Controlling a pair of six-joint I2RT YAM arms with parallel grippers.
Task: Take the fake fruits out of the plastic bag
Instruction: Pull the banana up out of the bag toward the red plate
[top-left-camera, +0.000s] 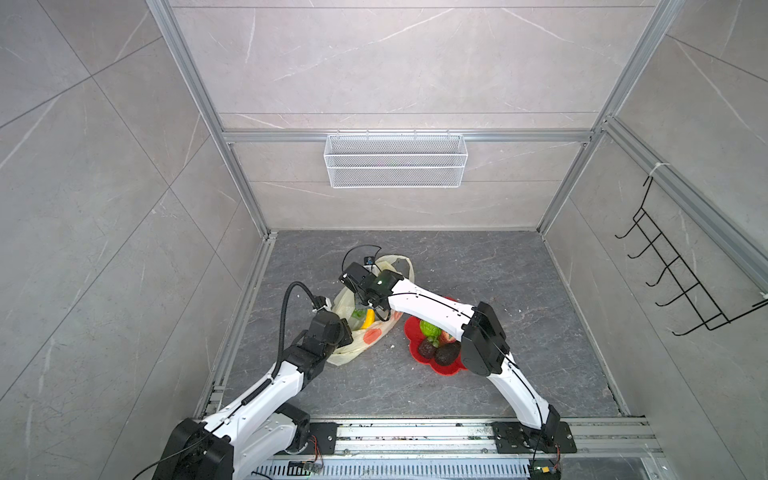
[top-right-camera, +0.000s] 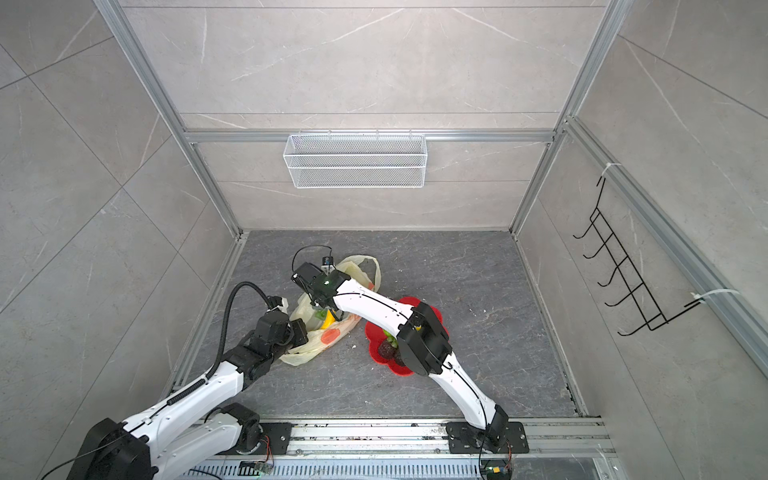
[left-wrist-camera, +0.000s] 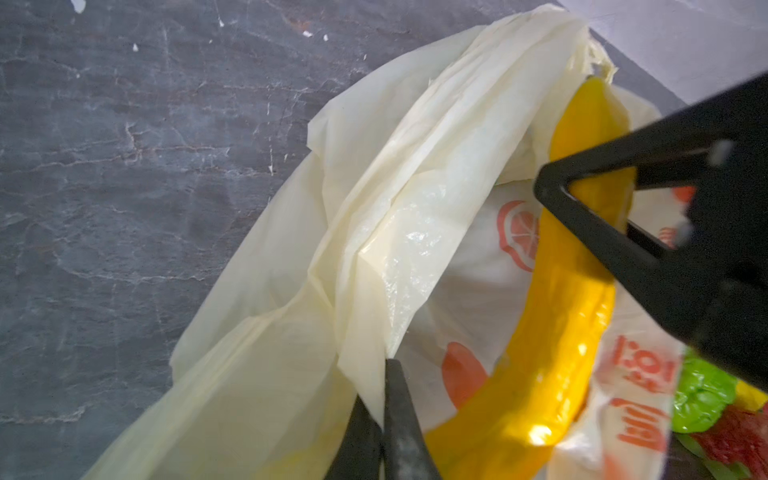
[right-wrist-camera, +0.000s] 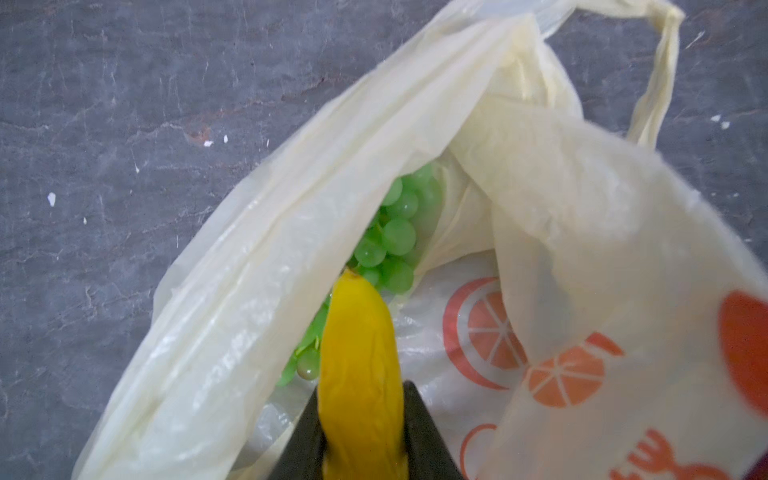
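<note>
Glossy yellow plastic banana (right-wrist-camera: 357, 332), clenched in the right pincer (right-wrist-camera: 362, 388), sits in the mouth of the thin cream-yellow plastic bag (left-wrist-camera: 395, 208), whose rim the left pincer (left-wrist-camera: 379, 384) pinches; green plastic grapes (right-wrist-camera: 395, 237) lie just beyond, inside. Dark avocados (top-left-camera: 446, 354) and a bumpy lime-green fruit (top-left-camera: 430, 328) already rest on the red flower-shaped plate (top-left-camera: 411, 334) to the right of that pincer.

Dark grey veined surface (top-left-camera: 519, 291) carrying two things. Red flower-shaped plate (top-left-camera: 412, 332) sitting flat on it. Plastic bag (top-left-camera: 349, 353) lying crumpled just left of plate. White specks (top-left-camera: 390, 345) lying between bag and plate.
</note>
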